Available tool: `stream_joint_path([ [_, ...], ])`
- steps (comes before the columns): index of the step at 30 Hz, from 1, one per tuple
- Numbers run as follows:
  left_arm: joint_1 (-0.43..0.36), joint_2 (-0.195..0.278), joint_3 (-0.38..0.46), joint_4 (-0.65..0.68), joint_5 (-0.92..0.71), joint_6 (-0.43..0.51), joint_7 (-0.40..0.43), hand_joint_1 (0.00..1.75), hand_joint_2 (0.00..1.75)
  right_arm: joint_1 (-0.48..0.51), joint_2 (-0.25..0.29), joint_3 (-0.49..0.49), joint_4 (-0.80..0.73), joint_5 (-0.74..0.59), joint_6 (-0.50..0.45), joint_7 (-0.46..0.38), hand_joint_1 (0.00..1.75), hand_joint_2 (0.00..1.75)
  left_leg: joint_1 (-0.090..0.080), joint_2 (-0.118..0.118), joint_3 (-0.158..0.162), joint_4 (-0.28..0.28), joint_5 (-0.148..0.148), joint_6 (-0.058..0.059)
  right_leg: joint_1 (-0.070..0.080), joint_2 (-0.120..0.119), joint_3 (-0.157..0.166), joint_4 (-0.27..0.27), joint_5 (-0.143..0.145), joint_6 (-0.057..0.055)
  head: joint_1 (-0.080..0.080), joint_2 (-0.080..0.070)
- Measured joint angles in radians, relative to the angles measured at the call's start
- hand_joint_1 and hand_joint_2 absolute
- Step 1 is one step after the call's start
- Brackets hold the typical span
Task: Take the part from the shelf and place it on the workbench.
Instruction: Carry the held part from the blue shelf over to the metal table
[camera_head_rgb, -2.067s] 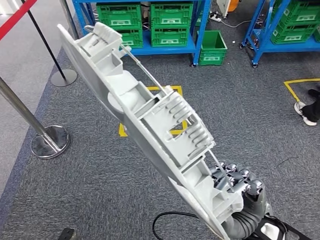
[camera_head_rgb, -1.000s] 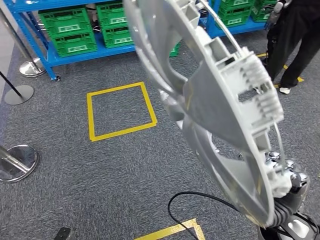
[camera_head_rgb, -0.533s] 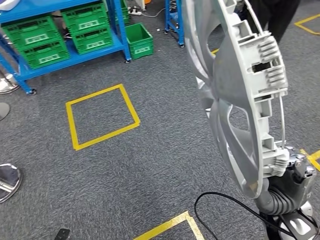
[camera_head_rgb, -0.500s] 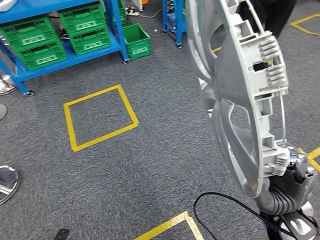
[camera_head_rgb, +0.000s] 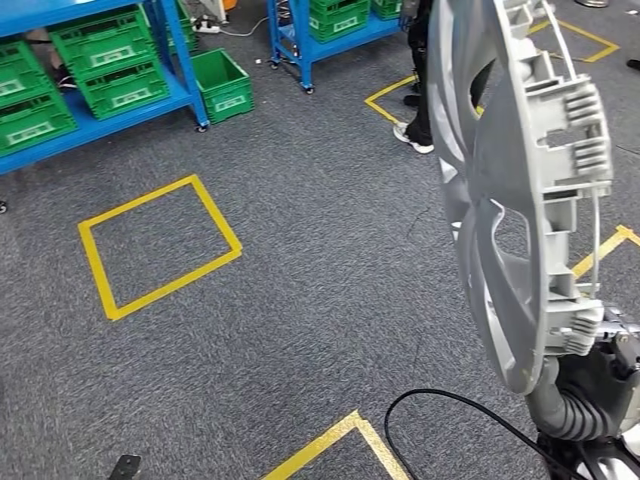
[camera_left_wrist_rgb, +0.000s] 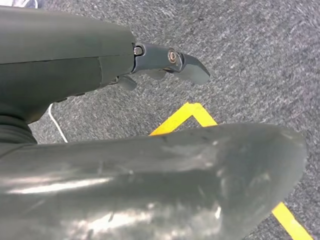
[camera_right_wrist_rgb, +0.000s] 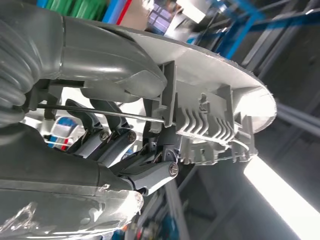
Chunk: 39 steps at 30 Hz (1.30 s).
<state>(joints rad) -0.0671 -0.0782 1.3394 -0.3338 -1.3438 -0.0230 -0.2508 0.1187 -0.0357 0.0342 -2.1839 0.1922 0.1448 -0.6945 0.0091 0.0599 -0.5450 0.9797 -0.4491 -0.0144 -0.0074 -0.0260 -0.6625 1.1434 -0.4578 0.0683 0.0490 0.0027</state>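
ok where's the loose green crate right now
In the head view the green crate sits on the carpet at upper left, beside the blue shelf leg, beyond the yellow tape square.

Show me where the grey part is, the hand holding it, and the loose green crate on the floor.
grey part (camera_head_rgb: 521, 200): head view, on its curved rim.
right hand (camera_head_rgb: 604, 375): head view, at the part's lower edge.
green crate (camera_head_rgb: 221, 85): head view, on its near wall.

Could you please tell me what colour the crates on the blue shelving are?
The crates are green, seen best in the head view.
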Motion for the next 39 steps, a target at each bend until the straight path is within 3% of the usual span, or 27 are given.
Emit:
stream_joint_path([
  [2,-0.001,-0.004,0.001,0.002,-0.001,0.012,0.011,0.00,0.00,0.006,-0.005,-0.001,0.000,0.024,-0.025,0.000,1.75,1.75,-0.005,0.013,0.004,0.003,-0.005,-0.010,0.002,-0.022,0.055,-0.099,0.027,-0.011,-0.001,0.000],
  [3,-0.001,-0.005,0.001,0.003,-0.001,0.015,0.014,0.00,0.00,0.008,-0.007,-0.001,0.001,0.032,-0.033,0.000,1.75,1.75,-0.007,0.019,0.004,0.003,-0.005,-0.015,0.004,-0.022,0.059,-0.110,0.026,-0.020,-0.002,0.000],
  [5,-0.003,-0.007,0.001,0.006,-0.001,0.018,0.016,0.00,0.00,0.013,-0.012,-0.001,0.001,0.042,-0.044,0.000,1.75,1.75,-0.007,0.031,0.005,0.003,-0.006,-0.025,0.004,-0.001,0.052,-0.109,0.031,-0.038,-0.004,0.000],
  [7,-0.006,-0.010,0.001,0.009,0.004,0.018,-0.005,0.00,0.00,0.014,-0.018,0.000,-0.002,0.053,-0.066,0.000,1.75,1.75,-0.004,0.013,-0.006,0.028,-0.031,-0.035,0.001,0.018,0.047,-0.110,0.035,-0.050,-0.005,0.000],
  [10,-0.015,-0.010,0.002,0.015,0.018,0.014,-0.053,0.00,0.00,0.004,-0.033,0.006,-0.011,0.085,-0.111,0.000,1.75,1.75,-0.002,-0.041,-0.087,0.200,-0.124,-0.038,0.000,0.045,0.041,-0.112,0.041,-0.060,-0.010,0.000],
  [11,-0.017,-0.010,0.003,0.017,0.021,0.011,-0.060,0.00,0.00,0.002,-0.036,0.007,-0.013,0.099,-0.117,0.000,1.75,1.75,-0.002,-0.047,-0.115,0.256,-0.143,-0.037,0.001,0.056,0.039,-0.112,0.043,-0.062,-0.011,0.000],
  [12,-0.019,-0.011,0.003,0.021,0.023,0.009,-0.063,0.00,0.00,0.001,-0.038,0.007,-0.015,0.113,-0.119,0.000,1.75,1.75,-0.003,-0.049,-0.130,0.283,-0.143,-0.035,0.001,0.068,0.038,-0.112,0.044,-0.062,-0.011,0.000],
  [13,-0.020,-0.011,0.003,0.024,0.023,0.006,-0.065,0.00,0.00,0.001,-0.039,0.007,-0.016,0.125,-0.119,0.000,1.75,1.75,-0.003,-0.051,-0.127,0.274,-0.123,-0.032,0.001,0.081,0.037,-0.112,0.045,-0.062,-0.012,0.000],
  [14,-0.022,-0.012,0.003,0.028,0.024,0.004,-0.069,0.00,0.00,0.001,-0.040,0.007,-0.016,0.138,-0.119,0.000,1.75,1.75,-0.002,-0.056,-0.106,0.229,-0.088,-0.029,0.001,0.095,0.038,-0.112,0.047,-0.060,-0.012,0.000],
  [16,-0.028,-0.014,0.003,0.033,0.025,0.001,-0.075,0.00,0.00,0.002,-0.042,0.007,-0.017,0.162,-0.120,0.000,1.75,1.75,0.001,-0.100,-0.045,0.099,-0.024,-0.020,0.001,0.119,0.035,-0.110,0.050,-0.054,-0.013,0.000],
  [18,-0.036,-0.016,0.003,0.037,0.026,0.005,-0.077,0.00,0.00,0.003,-0.043,0.008,-0.018,0.180,-0.122,0.000,1.75,1.75,0.003,-0.139,-0.012,0.024,-0.008,-0.017,0.000,0.138,0.025,-0.108,0.056,-0.045,-0.013,0.000],
  [20,-0.041,-0.019,0.003,0.040,0.026,0.014,-0.079,0.00,0.00,0.009,-0.044,0.008,-0.024,0.194,-0.125,0.000,1.75,1.75,0.002,-0.131,-0.010,0.012,-0.009,-0.013,-0.005,0.158,0.016,-0.112,0.064,-0.032,-0.013,0.000],
  [21,-0.042,-0.021,0.003,0.042,0.025,0.019,-0.081,0.00,0.00,0.014,-0.044,0.008,-0.029,0.201,-0.126,0.000,1.75,1.75,0.002,-0.120,-0.009,0.008,-0.006,-0.008,-0.005,0.151,0.011,-0.109,0.062,-0.026,-0.012,0.000],
  [23,-0.045,-0.024,0.002,0.044,0.024,0.026,-0.090,0.00,0.00,0.023,-0.044,0.008,-0.039,0.215,-0.128,0.000,1.75,1.75,0.005,-0.095,-0.006,0.003,-0.002,0.004,-0.001,0.103,-0.017,-0.054,0.028,-0.016,-0.003,0.000],
  [25,-0.044,-0.025,0.002,0.045,0.023,0.029,-0.096,0.00,0.00,0.030,-0.044,0.009,-0.044,0.228,-0.128,0.000,1.75,1.75,0.001,-0.071,-0.006,0.003,-0.003,0.009,-0.001,0.049,-0.075,0.074,-0.040,-0.009,0.004,0.000],
  [27,-0.044,-0.026,0.003,0.047,0.023,0.029,-0.098,0.00,0.00,0.039,-0.044,0.010,-0.048,0.236,-0.128,0.000,1.75,1.75,-0.001,-0.044,-0.004,0.003,-0.005,0.010,-0.002,0.034,-0.114,0.168,-0.072,-0.004,0.005,0.000],
  [28,-0.044,-0.026,0.002,0.048,0.023,0.029,-0.098,0.00,0.00,0.043,-0.044,0.011,-0.050,0.238,-0.128,0.000,1.75,1.75,-0.001,-0.032,-0.002,0.004,-0.006,0.009,-0.003,0.031,-0.107,0.161,-0.060,-0.003,0.005,0.000],
  [30,-0.046,-0.029,0.002,0.049,0.023,0.029,-0.099,0.00,0.00,0.047,-0.044,0.011,-0.053,0.241,-0.128,0.000,1.75,1.75,-0.001,-0.010,0.004,0.004,-0.011,0.004,-0.002,0.011,-0.035,0.040,-0.004,-0.004,0.005,0.000],
  [32,-0.047,-0.028,0.002,0.050,0.023,0.029,-0.099,0.00,0.00,0.049,-0.044,0.011,-0.057,0.242,-0.128,0.000,1.75,1.75,-0.007,0.008,0.011,0.006,-0.018,-0.005,0.001,-0.023,0.034,-0.076,0.030,-0.014,0.004,0.000],
  [33,-0.047,-0.028,0.002,0.050,0.023,0.029,-0.100,0.00,0.00,0.049,-0.044,0.011,-0.059,0.243,-0.128,0.000,1.75,1.75,-0.011,0.015,0.014,0.006,-0.020,-0.010,0.003,-0.032,0.048,-0.101,0.033,-0.022,0.003,0.000],
  [36,-0.051,-0.028,0.002,0.051,0.023,0.029,-0.101,0.00,0.00,0.051,-0.044,0.012,-0.064,0.248,-0.129,0.000,1.75,1.75,-0.010,0.030,0.017,0.005,-0.024,-0.026,0.005,-0.008,0.041,-0.106,0.034,-0.043,0.000,0.000],
  [38,-0.054,-0.029,0.001,0.051,0.022,0.028,-0.102,0.00,0.00,0.053,-0.044,0.012,-0.068,0.256,-0.129,0.000,1.75,1.75,-0.008,0.000,0.001,0.040,-0.054,-0.035,0.001,0.012,0.039,-0.110,0.038,-0.052,-0.003,0.000],
  [39,-0.054,-0.029,0.000,0.052,0.021,0.026,-0.102,0.00,0.00,0.054,-0.044,0.013,-0.069,0.263,-0.128,0.000,1.75,1.75,-0.007,-0.021,-0.022,0.086,-0.082,-0.038,-0.001,0.022,0.038,-0.111,0.040,-0.055,-0.005,0.000],
])
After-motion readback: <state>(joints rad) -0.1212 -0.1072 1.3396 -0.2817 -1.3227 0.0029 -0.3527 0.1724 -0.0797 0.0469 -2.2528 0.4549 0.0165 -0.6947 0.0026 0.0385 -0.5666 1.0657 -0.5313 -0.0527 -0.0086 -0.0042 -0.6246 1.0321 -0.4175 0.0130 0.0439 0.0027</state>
